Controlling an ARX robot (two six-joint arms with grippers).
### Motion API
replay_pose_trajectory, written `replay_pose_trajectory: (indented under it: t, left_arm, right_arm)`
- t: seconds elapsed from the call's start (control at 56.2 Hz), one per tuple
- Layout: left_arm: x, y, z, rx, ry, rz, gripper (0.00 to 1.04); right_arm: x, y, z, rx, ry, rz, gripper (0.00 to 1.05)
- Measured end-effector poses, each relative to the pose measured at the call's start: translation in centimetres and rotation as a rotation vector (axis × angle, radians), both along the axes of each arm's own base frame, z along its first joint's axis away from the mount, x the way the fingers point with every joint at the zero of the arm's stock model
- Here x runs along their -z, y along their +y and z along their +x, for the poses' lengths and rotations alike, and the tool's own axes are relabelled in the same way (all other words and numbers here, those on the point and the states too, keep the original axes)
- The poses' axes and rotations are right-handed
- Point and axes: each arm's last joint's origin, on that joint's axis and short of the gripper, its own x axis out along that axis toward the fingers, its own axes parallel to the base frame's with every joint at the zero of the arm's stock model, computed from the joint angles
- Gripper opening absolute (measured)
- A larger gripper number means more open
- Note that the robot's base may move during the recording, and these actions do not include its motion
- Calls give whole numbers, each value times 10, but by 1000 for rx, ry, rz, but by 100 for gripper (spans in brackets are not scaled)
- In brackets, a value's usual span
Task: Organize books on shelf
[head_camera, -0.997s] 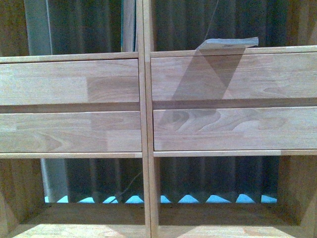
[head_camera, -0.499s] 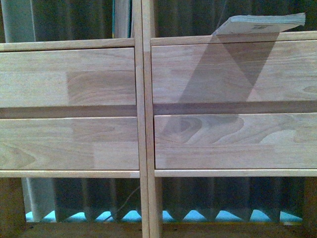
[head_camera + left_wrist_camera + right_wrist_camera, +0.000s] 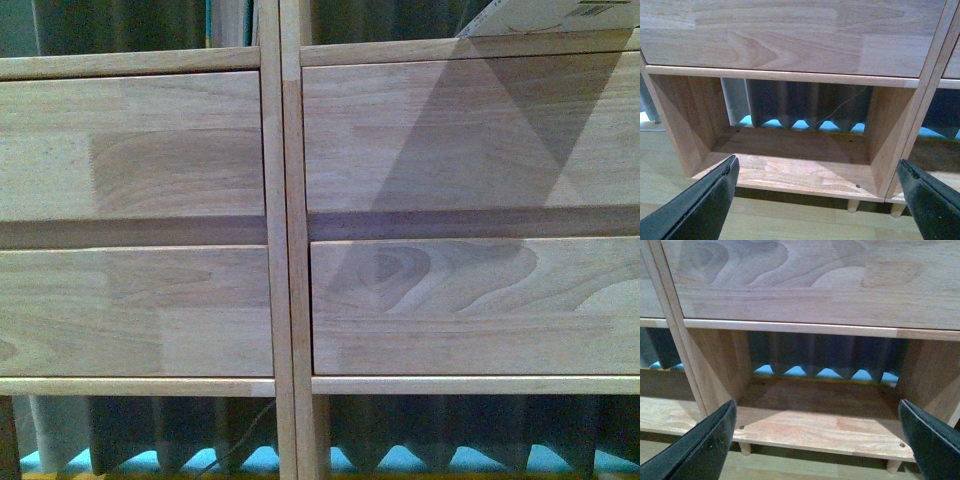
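The light wood shelf [image 3: 290,200] fills the front view, with its double central upright and plain drawer fronts [image 3: 470,130]. A thin white book [image 3: 555,15] lies flat in the upper right compartment, only its lower edge showing at the top of the view. The teal book shows at the top, just left of the central upright. My left gripper [image 3: 817,172] is open and empty in front of a bare bottom compartment [image 3: 795,165]. My right gripper [image 3: 817,412] is open and empty in front of another bare bottom compartment [image 3: 825,422]. Neither gripper shows in the front view.
A dark pleated curtain [image 3: 420,430] hangs behind the shelf, with a blue strip at its foot. The shelf stands on short round legs [image 3: 853,205] over a pale wooden floor [image 3: 790,220]. A thin cable [image 3: 847,100] hangs behind the left compartment.
The front view has closed in on the shelf and shifted upward. The drawer fronts look larger, the bottom compartments have partly dropped out of sight, and the white book sits at the top right edge.
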Motion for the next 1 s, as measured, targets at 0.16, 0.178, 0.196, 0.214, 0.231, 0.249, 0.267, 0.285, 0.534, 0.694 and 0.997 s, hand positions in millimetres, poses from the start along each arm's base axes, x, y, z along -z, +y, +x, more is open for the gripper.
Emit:
replay_pose_trajectory:
  t: [0.16,0.178,0.196,0.214,0.231,0.249,0.267,0.285,0.534,0.694,0.997]
  left_arm:
    - [0,0,0,0,0,0,97]
    - [0,0,0,0,0,0,97]
    - [0,0,0,0,0,0,97]
    - [0,0,0,0,0,0,97]
    - [0,0,0,0,0,0,97]
    - [0,0,0,0,0,0,97]
    - [0,0,0,0,0,0,97]
    - [0,0,0,0,0,0,97]
    - [0,0,0,0,0,0,97]
    - [0,0,0,0,0,0,97]
    - [0,0,0,0,0,0,97]
  right_arm:
    - [0,0,0,0,0,0,98]
    - [0,0,0,-1,0,0,98]
    - [0,0,0,0,0,0,98]
    - [0,0,0,0,0,0,98]
    - [0,0,0,0,0,0,98]
    - [0,0,0,-1,0,0,98]
    - [0,0,0,0,0,0,98]
    - [0,0,0,0,0,0,98]
    - [0,0,0,-1,0,0,98]
    - [0,0,0,1,0,0,98]
    - [0,0,0,0,0,-1,98]
